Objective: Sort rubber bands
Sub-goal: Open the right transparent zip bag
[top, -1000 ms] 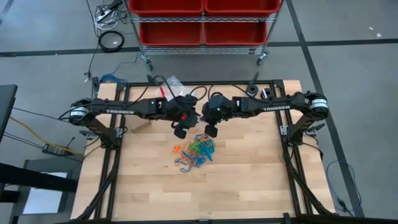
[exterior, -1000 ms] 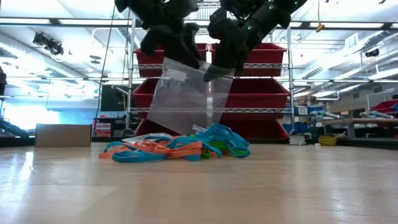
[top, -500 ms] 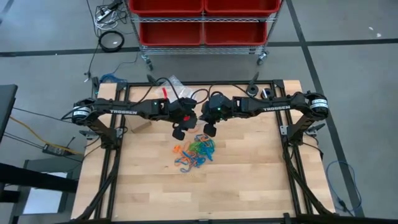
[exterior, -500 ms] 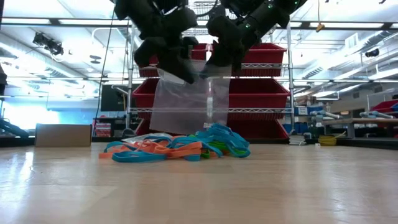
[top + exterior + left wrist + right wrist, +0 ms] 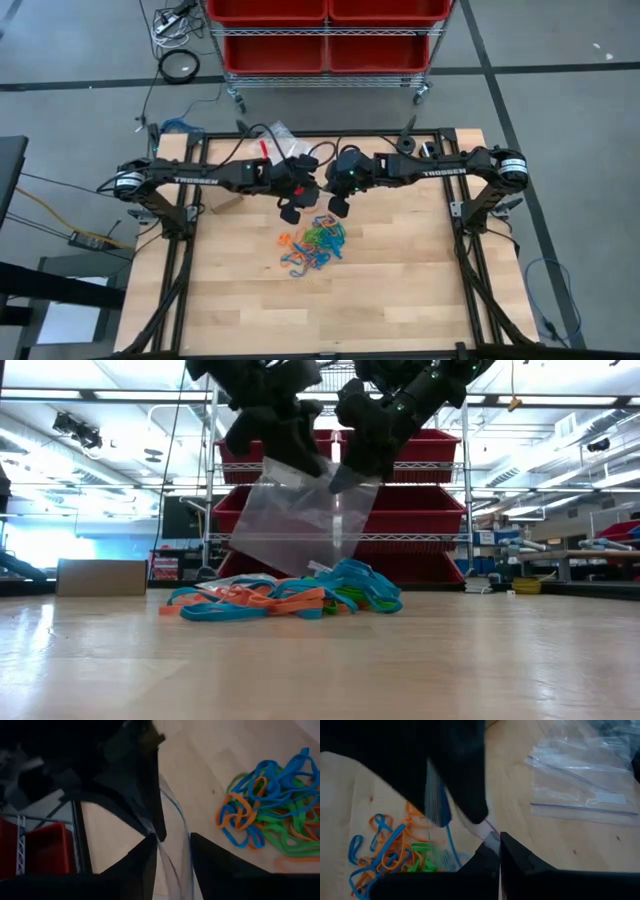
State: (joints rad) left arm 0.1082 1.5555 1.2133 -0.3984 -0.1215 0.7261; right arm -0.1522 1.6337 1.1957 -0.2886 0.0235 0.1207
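— We see a table [image 5: 400, 290] of pale wood, smooth and matt, with a faint grain and a soft sheen in the low view.

— We agree. The bag [image 5: 300, 515] is thin clear plastic, glossy and creased; more bags [image 5: 580, 780] of the same film lie flat on the wood.

— The rubber bands [image 5: 315, 243] look like smooth matt rubber in orange, blue and green.

— The bins [image 5: 420, 510] look like hard red plastic with a slight shine, on a wire metal rack [image 5: 425, 60]. The fingers [image 5: 140, 865] look like dark matt plastic.
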